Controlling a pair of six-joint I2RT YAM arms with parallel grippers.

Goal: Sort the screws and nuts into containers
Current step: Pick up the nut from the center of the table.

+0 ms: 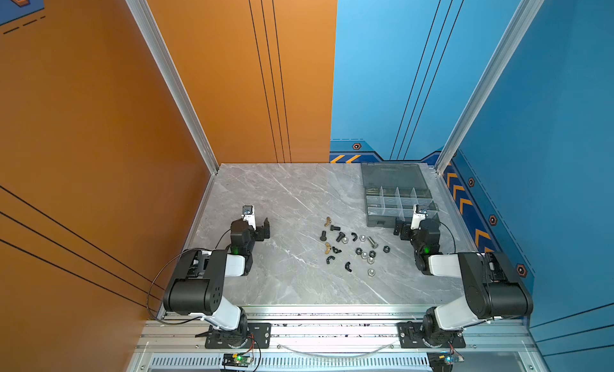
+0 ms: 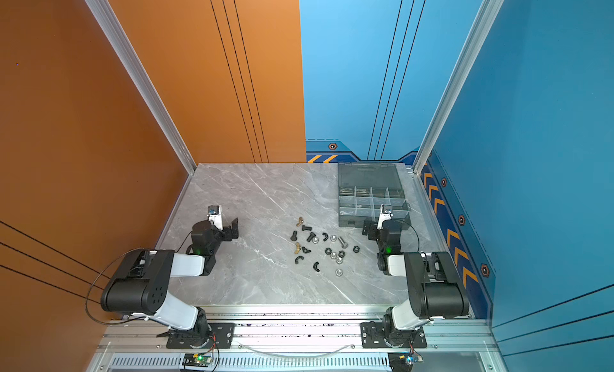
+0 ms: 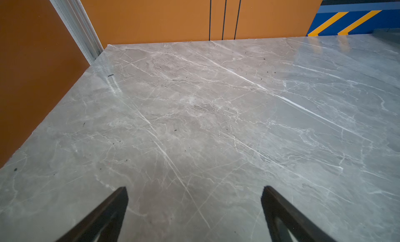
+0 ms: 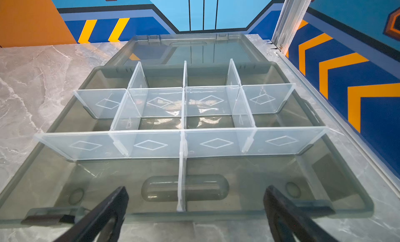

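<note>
The screws lie loose mid-table in both top views: short black bolts [image 1: 340, 236] and a longer silver bolt [image 1: 372, 242]. The nuts are scattered among them: silver hex nuts [image 1: 371, 272], black hex nuts [image 1: 386, 249], brass wing nuts [image 1: 328, 221] and black wing pieces [image 1: 348, 266]. The containers [image 1: 392, 201] are compartments of a smoky grey box at the back right, lid folded back; the right wrist view shows them bare behind clear dividers [image 4: 216, 143]. My left gripper [image 1: 257, 225] hangs open over bare table [image 3: 194, 191], left of the pile. My right gripper [image 1: 407, 225] is open at the box's front rim [image 4: 195, 190].
Orange wall [image 1: 99, 154] bounds the table on the left and blue wall [image 1: 548, 154] on the right, with aluminium posts at the back corners. The marble top [image 2: 265, 287] stretches between both arms. The box lid [image 1: 392, 176] lies flat on the table behind the box.
</note>
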